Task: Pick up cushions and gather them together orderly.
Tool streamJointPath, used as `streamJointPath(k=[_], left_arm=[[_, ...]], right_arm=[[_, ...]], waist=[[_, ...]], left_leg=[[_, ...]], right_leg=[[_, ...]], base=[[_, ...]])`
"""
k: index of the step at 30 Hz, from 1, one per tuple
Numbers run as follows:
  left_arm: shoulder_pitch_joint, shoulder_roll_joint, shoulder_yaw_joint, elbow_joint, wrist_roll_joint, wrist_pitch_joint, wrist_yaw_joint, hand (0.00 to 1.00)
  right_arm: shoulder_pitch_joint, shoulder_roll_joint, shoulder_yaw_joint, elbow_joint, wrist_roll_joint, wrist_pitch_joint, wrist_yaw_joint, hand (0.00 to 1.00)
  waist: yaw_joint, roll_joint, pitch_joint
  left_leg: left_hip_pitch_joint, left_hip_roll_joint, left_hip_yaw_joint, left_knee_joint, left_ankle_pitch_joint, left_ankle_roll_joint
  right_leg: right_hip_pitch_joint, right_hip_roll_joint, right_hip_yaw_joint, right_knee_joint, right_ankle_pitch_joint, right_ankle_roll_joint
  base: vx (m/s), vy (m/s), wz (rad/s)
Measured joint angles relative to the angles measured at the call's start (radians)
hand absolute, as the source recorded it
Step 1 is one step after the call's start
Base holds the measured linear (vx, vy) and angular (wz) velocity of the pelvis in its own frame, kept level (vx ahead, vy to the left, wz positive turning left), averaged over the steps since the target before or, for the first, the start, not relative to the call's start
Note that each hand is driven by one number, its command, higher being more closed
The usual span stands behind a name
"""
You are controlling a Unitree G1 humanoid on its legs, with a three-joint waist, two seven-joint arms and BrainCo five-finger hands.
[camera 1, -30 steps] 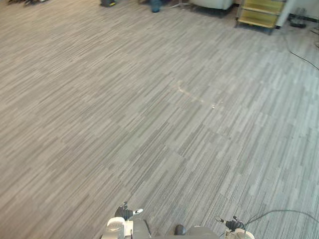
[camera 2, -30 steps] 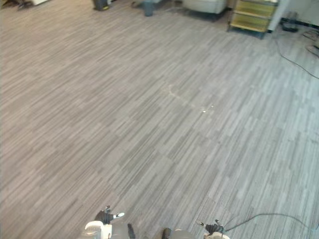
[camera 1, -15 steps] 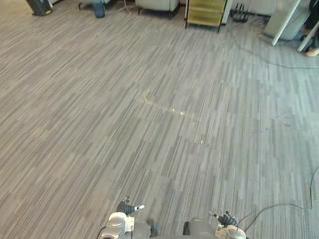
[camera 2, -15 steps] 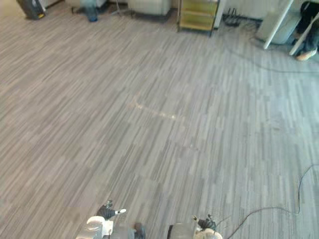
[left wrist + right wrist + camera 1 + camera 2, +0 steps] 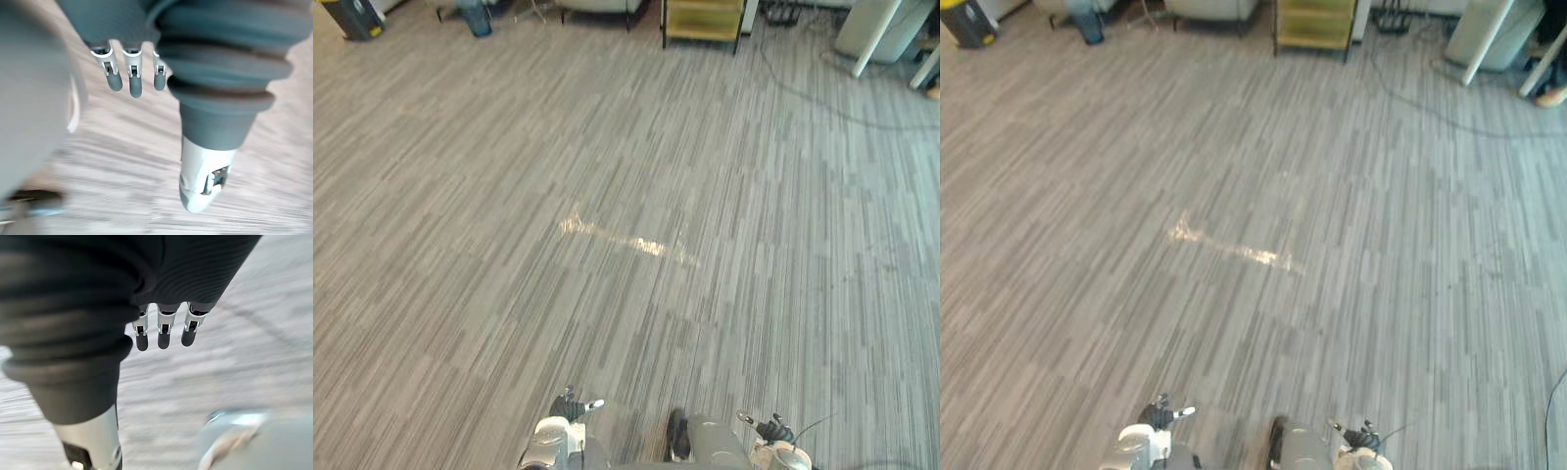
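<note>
**Both hands hang empty over striped carpet**

The left hand (image 5: 133, 63) hangs low beside the robot. Its dark-tipped fingers are straight and loosely spread, its silver thumb (image 5: 203, 181) sticks out apart from them, and it holds nothing. The right hand (image 5: 164, 328) matches it on the other side, with relaxed fingers pointing down, the thumb (image 5: 93, 440) set apart, and nothing in its grasp. Both hands are above the floor and not touching it.

Ahead lies the grey carpet floor of narrow striped planks (image 5: 607, 147), with a pale shiny streak (image 5: 626, 240) near its middle.

Several things stand along the far edge:
- On the far left is a black bin with a yellow mark (image 5: 350, 18).
- Near the bin is a dark blue-grey object (image 5: 475, 18).
- Next comes a pale upholstered piece (image 5: 597, 6). So little of it is visible that I cannot tell whether it is a cushion or part of a seat.
- Just to its right stands a low yellow-green shelf unit on dark legs (image 5: 703, 18).
- Further right, a white slanted post (image 5: 876, 39) leans up out of sight.

A thin dark cable (image 5: 803, 88) curves over the carpet between the shelf unit and the post. All of these things are well apart from both hands.
</note>
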Motion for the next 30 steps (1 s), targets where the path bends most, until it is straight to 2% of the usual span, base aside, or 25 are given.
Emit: streamJointPath(k=[2, 3, 4, 5, 6, 7, 8, 9, 10, 11, 12, 13, 14, 15, 16, 17, 19, 20, 21, 22, 23, 25, 26, 28, 30], left_arm=[[0.0, -0.013, -0.003, -0.006, 0.0, -0.002, 0.002, 0.0], [-0.004, -0.017, -0.004, -0.006, 0.0, -0.011, 0.006, 0.0], [-0.011, -0.017, -0.008, -0.003, -0.001, -0.013, 0.01, 0.0], [-0.01, -0.014, -0.024, 0.001, -0.003, -0.017, 0.014, 0.0], [-0.008, -0.007, -0.032, 0.009, -0.009, -0.018, 0.016, 0.0], [-0.007, 0.006, -0.032, 0.016, -0.01, -0.017, 0.017, 0.0], [-0.009, 0.009, -0.032, 0.026, -0.01, -0.017, 0.017, 0.0], [-0.01, 0.012, -0.037, 0.027, -0.01, -0.017, 0.016, 0.0], [-0.009, 0.017, -0.046, 0.033, -0.01, -0.017, 0.015, 0.0], [-0.01, 0.023, -0.063, 0.047, -0.01, -0.015, 0.015, 0.0], [-0.01, 0.027, -0.078, 0.063, -0.009, -0.009, 0.013, 0.0], [-0.01, 0.027, -0.08, 0.067, -0.009, -0.008, 0.013, 0.0], [-0.006, 0.026, -0.083, 0.069, -0.009, -0.007, 0.013, 0.0], [0.001, 0.026, -0.091, 0.069, -0.009, -0.006, 0.013, 0.0], [0.002, 0.026, -0.092, 0.07, -0.009, -0.006, 0.014, 0.0], [0.0, 0.03, -0.099, 0.072, -0.009, -0.007, 0.015, 0.0], [-0.009, 0.038, -0.111, 0.091, -0.01, -0.008, 0.015, 0.0], [-0.01, 0.049, -0.126, 0.106, -0.009, -0.009, 0.014, 0.0], [-0.007, 0.058, -0.138, 0.119, -0.008, -0.008, 0.013, 0.0], [-0.009, 0.043, -0.138, 0.13, -0.008, -0.008, 0.014, 0.0], [0.001, 0.028, -0.127, 0.129, -0.004, -0.011, 0.01, 0.0], [-0.006, 0.01, -0.08, 0.123, 0.002, -0.011, 0.012, 0.0], [-0.007, -0.005, -0.049, 0.106, 0.002, -0.01, 0.012, 0.0], [0.01, -0.012, -0.029, 0.055, 0.001, -0.011, 0.011, 0.0], [0.02, -0.01, -0.029, 0.026, 0.001, -0.012, 0.012, 0.0]], right_arm=[[0.005, 0.003, -0.001, -0.009, 0.007, 0.0, 0.0, 0.0], [0.005, 0.008, -0.009, -0.009, 0.007, 0.0, -0.001, 0.0], [0.006, 0.007, -0.013, -0.007, 0.007, 0.0, -0.002, 0.0], [0.006, -0.005, -0.015, 0.003, 0.007, -0.001, -0.004, 0.0], [-0.002, 0.003, -0.013, 0.031, 0.006, 0.001, -0.008, 0.0], [0.0, 0.02, -0.014, 0.032, 0.004, 0.002, -0.01, 0.0], [0.019, 0.034, -0.022, 0.031, 0.002, 0.002, -0.013, 0.0], [0.031, 0.04, -0.023, 0.032, -0.005, 0.003, -0.012, 0.0], [0.037, 0.044, -0.023, 0.032, -0.006, 0.004, -0.011, 0.0], [0.036, 0.045, -0.022, 0.032, -0.006, 0.004, -0.008, 0.0], [0.036, 0.044, -0.019, 0.032, -0.006, 0.003, 0.0, 0.0], [0.037, 0.044, -0.018, 0.032, -0.007, 0.003, 0.002, 0.0], [0.037, 0.037, -0.01, 0.031, -0.006, 0.003, 0.008, 0.0], [0.034, 0.027, -0.01, 0.028, -0.006, 0.002, 0.01, 0.0], [0.034, 0.025, -0.01, 0.026, -0.006, 0.0, 0.011, 0.0], [0.026, 0.017, -0.009, 0.027, -0.006, -0.002, 0.013, 0.0], [0.01, 0.006, -0.009, 0.027, -0.005, -0.003, 0.015, 0.0], [0.008, -0.004, 0.0, 0.032, -0.005, -0.002, 0.016, 0.0], [0.017, -0.017, 0.0, 0.047, -0.005, -0.003, 0.016, 0.0], [0.014, -0.027, -0.002, 0.062, -0.005, -0.002, 0.016, 0.0], [0.009, -0.047, -0.012, 0.077, -0.005, 0.001, 0.016, 0.0], [0.022, -0.042, -0.022, 0.069, -0.003, 0.002, 0.015, 0.0], [0.033, -0.041, -0.025, 0.064, 0.001, 0.002, 0.013, 0.0], [0.042, -0.036, -0.011, 0.062, 0.009, 0.001, 0.01, 0.0], [0.04, -0.017, -0.005, 0.041, 0.02, 0.001, 0.009, 0.0]], waist=[[0.009, 0.008, -0.004], [0.019, 0.007, -0.004], [0.025, 0.008, -0.005], [0.031, 0.01, -0.007], [0.043, -0.019, -0.023], [0.036, -0.04, -0.052], [0.029, -0.064, -0.065], [0.036, -0.077, -0.072], [0.037, -0.083, -0.073], [0.032, -0.084, -0.072], [0.025, -0.077, -0.067], [0.024, -0.074, -0.064], [0.025, -0.064, -0.058], [0.023, -0.043, -0.053], [0.022, -0.038, -0.053], [0.019, -0.029, -0.055], [0.001, -0.025, -0.054], [-0.021, -0.037, -0.055], [-0.036, -0.053, -0.051], [-0.034, -0.028, -0.05], [-0.014, 0.002, -0.058], [-0.03, 0.01, -0.052], [-0.029, 0.021, -0.044], [-0.013, 0.011, -0.037], [-0.006, -0.004, -0.034]], left_leg=[[-0.057, -0.027, 0.048, -0.192, -0.002, -0.004], [-0.06, -0.075, 0.064, -0.38, 0.007, -0.005], [-0.063, -0.113, 0.054, -0.522, 0.037, -0.02], [-0.054, -0.142, 0.031, -0.638, 0.106, -0.017], [-0.044, -0.183, 0.013, -0.642, 0.158, 0.027], [-0.051, -0.207, 0.016, -0.635, 0.124, 0.036], [-0.051, -0.218, 0.027, -0.602, 0.083, 0.064], [-0.035, -0.22, 0.046, -0.579, 0.057, 0.063], [-0.001, -0.224, 0.057, -0.573, 0.027, 0.064], [0.044, -0.229, 0.063, -0.584, 0.001, 0.065], [0.112, -0.23, 0.065, -0.608, -0.023, 0.063], [0.147, -0.229, 0.065, -0.622, -0.03, 0.061], [0.241, -0.23, 0.077, -0.682, -0.033, 0.059], [0.317, -0.22, 0.093, -0.74, -0.033, 0.058], [0.341, -0.214, 0.097, -0.756, -0.032, 0.057], [0.382, -0.197, 0.108, -0.779, -0.032, 0.057], [0.406, -0.177, 0.1, -0.8, -0.032, 0.057], [0.422, -0.18, 0.077, -0.817, -0.029, 0.046], [0.456, -0.194, 0.037, -0.83, -0.032, 0.001], [0.467, -0.174, 0.027, -0.834, -0.038, -0.009], [0.456, -0.148, -0.002, -0.793, -0.023, -0.033], [0.369, -0.099, -0.061, -0.559, -0.013, -0.044], [0.27, -0.041, -0.1, -0.299, 0.044, -0.033], [0.164, 0.02, -0.101, 0.005, 0.064, -0.02], [0.093, 0.039, -0.046, 0.086, 0.058, -0.01]], right_leg=[[0.043, -0.009, 0.002, -0.032, -0.012, 0.019], [0.068, -0.022, 0.008, -0.045, -0.028, 0.038], [0.089, -0.029, 0.019, -0.052, -0.044, 0.052], [0.101, -0.028, 0.034, -0.058, -0.064, 0.07], [0.116, -0.048, 0.071, -0.069, -0.086, 0.078], [0.12, -0.066, 0.092, -0.073, -0.086, 0.073], [0.099, -0.088, 0.136, -0.021, -0.072, 0.09], [0.072, -0.101, 0.175, 0.068, -0.06, 0.111], [0.033, -0.114, 0.207, 0.194, -0.035, 0.148], [-0.027, -0.127, 0.23, 0.346, 0.029, 0.197], [-0.095, -0.137, 0.245, 0.529, 0.067, 0.222], [-0.118, -0.138, 0.242, 0.584, 0.061, 0.215], [-0.167, -0.143, 0.213, 0.652, 0.029, 0.171], [-0.214, -0.142, 0.16, 0.639, -0.002, 0.125], [-0.233, -0.14, 0.134, 0.618, -0.011, 0.111], [-0.295, -0.124, 0.082, 0.523, -0.027, 0.092], [-0.367, -0.089, 0.066, 0.342, -0.003, 0.087], [-0.392, -0.069, 0.098, 0.145, 0.098, 0.091], [-0.386, -0.06, 0.142, 0.065, 0.252, 0.053], [-0.384, -0.041, 0.134, 0.09, 0.24, 0.053], [-0.395, -0.021, 0.144, 0.132, 0.177, 0.044], [-0.361, -0.017, 0.116, 0.167, 0.105, 0.034], [-0.292, -0.004, 0.092, 0.155, 0.076, 0.018], [-0.185, 0.01, 0.078, 0.127, 0.04, 0.002], [-0.096, 0.009, 0.078, 0.082, 0.013, -0.004]], base=[[0.42, 0.079, -0.06], [0.42, 0.128, -0.12], [0.44, 0.167, -0.26], [0.46, 0.208, -0.49], [0.48, 0.192, -0.36], [0.56, 0.159, -0.25], [0.59, 0.142, -0.05], [0.69, 0.19, -0.17], [0.54, 0.167, -0.24], [0.63, 0.141, -0.23], [0.41, 0.074, -0.2], [0.58, 0.05, -0.25], [0.45, -0.001, -0.32], [0.54, -0.012, -0.35], [0.43, -0.059, -0.31], [0.42, -0.129, -0.12], [0.41, -0.194, 0.17], [0.45, -0.276, 0.62], [0.47, -0.288, 0.49], [0.49, -0.273, 0.03], [0.47, -0.274, -0.16], [0.49, -0.317, 0.25], [0.42, -0.259, 0.31], [0.43, -0.195, 0.02], [0.33, -0.089, -0.01]])
